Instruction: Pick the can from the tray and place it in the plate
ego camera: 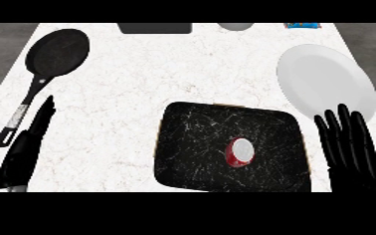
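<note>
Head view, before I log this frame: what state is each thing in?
can, upright in the tray, not held
tray, on the counter, holding only the can
plate, bare, right of the tray
frying pan, bare, at the counter's left
left robot hand, open, resting at the left edge
right robot hand, open, fingers up, beside the tray

Bright, even light lies flat across the white counter; the plate at right reads pale grey, softly shaded toward its rim. The black tray and pan stay dark and matte; the can shows a pale top, the tray's one bright spot.
</note>
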Controlling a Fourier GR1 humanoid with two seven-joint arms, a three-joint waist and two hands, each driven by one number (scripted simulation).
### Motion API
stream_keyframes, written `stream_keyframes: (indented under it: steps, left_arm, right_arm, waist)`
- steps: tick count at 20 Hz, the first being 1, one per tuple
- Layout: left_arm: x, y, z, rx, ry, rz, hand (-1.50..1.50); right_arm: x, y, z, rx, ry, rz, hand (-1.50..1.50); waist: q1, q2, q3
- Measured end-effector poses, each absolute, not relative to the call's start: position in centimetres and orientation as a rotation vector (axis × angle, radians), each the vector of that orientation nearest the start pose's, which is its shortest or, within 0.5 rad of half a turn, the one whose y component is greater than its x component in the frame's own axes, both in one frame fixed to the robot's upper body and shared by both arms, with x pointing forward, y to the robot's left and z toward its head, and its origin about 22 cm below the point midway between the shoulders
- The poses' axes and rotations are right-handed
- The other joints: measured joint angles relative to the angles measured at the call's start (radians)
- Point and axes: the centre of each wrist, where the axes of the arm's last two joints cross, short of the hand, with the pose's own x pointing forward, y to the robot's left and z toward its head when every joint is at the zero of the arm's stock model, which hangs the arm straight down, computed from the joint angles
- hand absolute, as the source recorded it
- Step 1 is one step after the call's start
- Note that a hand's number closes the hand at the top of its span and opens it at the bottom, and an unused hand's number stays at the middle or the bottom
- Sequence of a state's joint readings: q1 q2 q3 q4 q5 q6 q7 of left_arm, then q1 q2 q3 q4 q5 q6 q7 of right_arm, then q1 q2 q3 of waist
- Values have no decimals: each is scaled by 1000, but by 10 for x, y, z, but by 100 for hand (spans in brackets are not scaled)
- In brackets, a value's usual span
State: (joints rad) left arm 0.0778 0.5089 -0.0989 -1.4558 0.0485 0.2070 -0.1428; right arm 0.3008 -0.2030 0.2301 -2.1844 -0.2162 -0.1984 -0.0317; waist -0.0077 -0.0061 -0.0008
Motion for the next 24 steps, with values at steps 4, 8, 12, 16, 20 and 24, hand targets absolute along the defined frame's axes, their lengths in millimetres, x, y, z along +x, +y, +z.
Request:
stream_keyframes:
  steps: [4,8,12,16,20,24]
  left_arm:
    - [216,341,-5,482,-1514,-292,0]
    - [220,339,0,476,-1517,-301,0]
    - [215,338,-6,473,-1517,-301,0]
    - [217,336,-7,469,-1515,-302,0]
    - [214,332,-8,463,-1514,-302,0]
    - [219,339,1,466,-1513,-301,0]
  right_arm:
    - [148,-240,105,18,-1782,152,-150]
    - [155,-246,122,-62,-1670,330,-150]
    - [168,-248,136,-115,-1554,443,-150]
    - [184,-240,139,-127,-1447,560,-150]
    - [205,-236,135,-122,-1351,654,-150]
    - [219,-226,125,-137,-1273,775,-150]
  waist:
    - [4,3,-1]
    - [12,6,-1]
    - [17,7,-1]
    - [19,8,0]
    - [20,7,0]
    - [19,7,0]
